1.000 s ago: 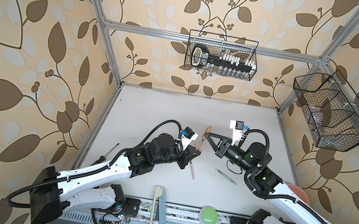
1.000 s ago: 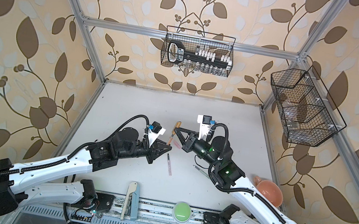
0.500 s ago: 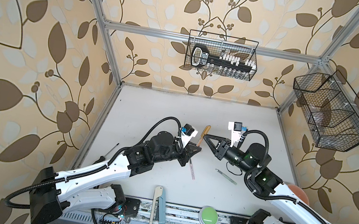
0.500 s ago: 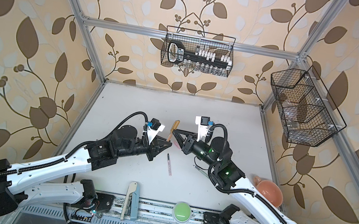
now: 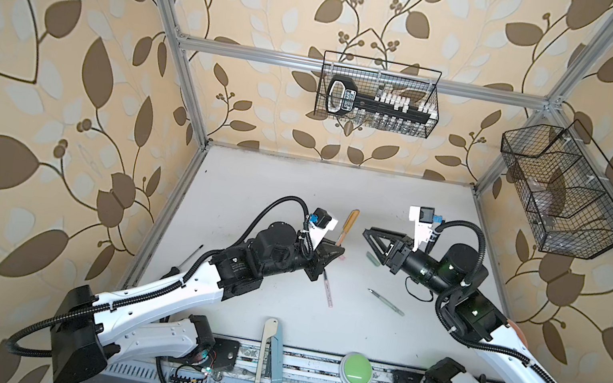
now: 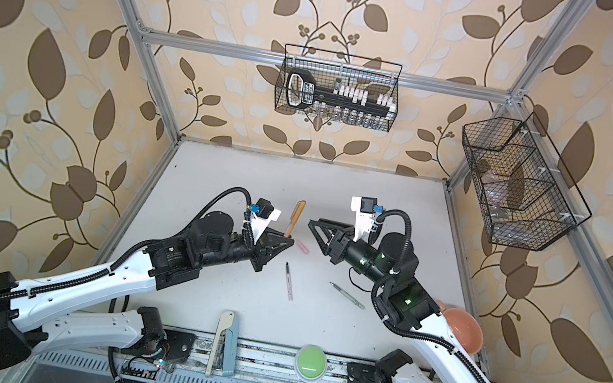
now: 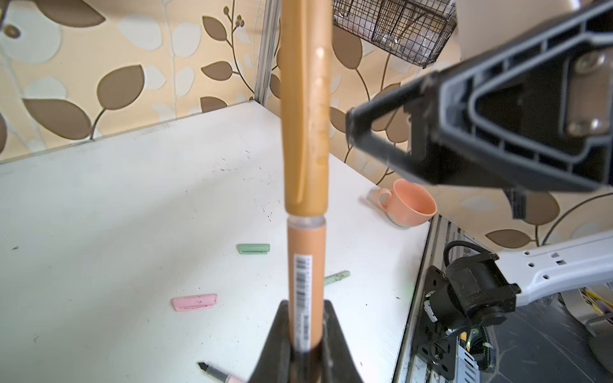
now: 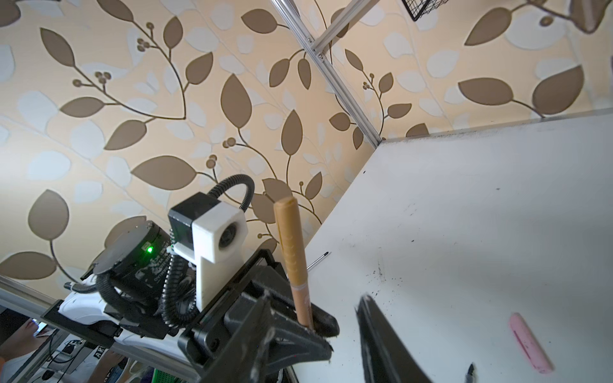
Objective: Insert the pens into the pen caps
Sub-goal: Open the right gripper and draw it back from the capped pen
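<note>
My left gripper is shut on the brown-orange pen, which stands upright. The brown cap sits on the pen's top end. My right gripper is open and empty, a short way right of the pen. On the table lie the pink cap, the green cap, the pink pen and the green pen.
A peach cup stands by the table's right edge. A screwdriver lies at the left edge. A beige and teal tool and a green button sit on the front rail. Wire baskets hang on the walls.
My right gripper has opened, let go of the brown cap and drawn back to the right. The left gripper still holds the capped pen, raised slightly.
</note>
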